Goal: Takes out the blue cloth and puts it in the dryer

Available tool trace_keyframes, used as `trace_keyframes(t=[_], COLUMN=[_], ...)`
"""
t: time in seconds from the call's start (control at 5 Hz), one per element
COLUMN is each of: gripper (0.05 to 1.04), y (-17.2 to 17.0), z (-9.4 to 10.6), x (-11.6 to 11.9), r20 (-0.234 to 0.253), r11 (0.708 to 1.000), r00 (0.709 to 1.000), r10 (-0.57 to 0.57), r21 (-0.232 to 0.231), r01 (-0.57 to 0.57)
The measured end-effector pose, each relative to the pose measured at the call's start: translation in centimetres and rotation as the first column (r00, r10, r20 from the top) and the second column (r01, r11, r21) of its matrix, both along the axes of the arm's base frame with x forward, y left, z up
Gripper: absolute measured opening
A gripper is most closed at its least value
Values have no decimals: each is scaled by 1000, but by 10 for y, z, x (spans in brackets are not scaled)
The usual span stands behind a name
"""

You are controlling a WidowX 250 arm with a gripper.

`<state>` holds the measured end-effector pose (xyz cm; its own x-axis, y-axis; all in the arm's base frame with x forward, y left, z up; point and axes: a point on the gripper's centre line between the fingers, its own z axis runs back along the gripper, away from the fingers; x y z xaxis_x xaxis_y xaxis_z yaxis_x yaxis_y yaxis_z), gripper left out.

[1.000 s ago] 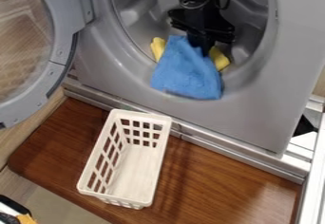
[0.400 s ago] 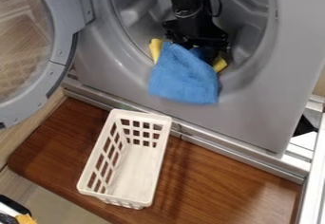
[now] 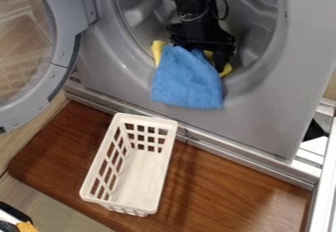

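Dryer (image 3: 269, 103) fills the upper part of my camera view, above a brown wooden board (image 3: 230, 187). Its round door (image 3: 62, 73) stands open at left. On the board, a white slotted basket (image 3: 141, 177) sits upright. The blue cloth (image 3: 188, 81) drapes over the opening's lower rim, hanging down outside. My gripper (image 3: 212, 53) is at its top edge; I can't tell if it's open or closed. Yellow cloth (image 3: 157, 51) peeks out behind the blue.
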<state>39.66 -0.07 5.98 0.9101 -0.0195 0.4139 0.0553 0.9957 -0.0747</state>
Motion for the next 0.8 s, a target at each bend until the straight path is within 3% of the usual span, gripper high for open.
trace_keyframes(t=[0.2,0.6,0.8], gripper=[1000,1000,1000], y=[-1,-3,4], z=[-1,32,52], x=[-2,-7,-22], r20=[-3,86,141], r11=[1000,999,999], r00=[1000,996,990], r10=[-10,-36,-23], r21=[-1,-16,-36], r01=[10,37,28])
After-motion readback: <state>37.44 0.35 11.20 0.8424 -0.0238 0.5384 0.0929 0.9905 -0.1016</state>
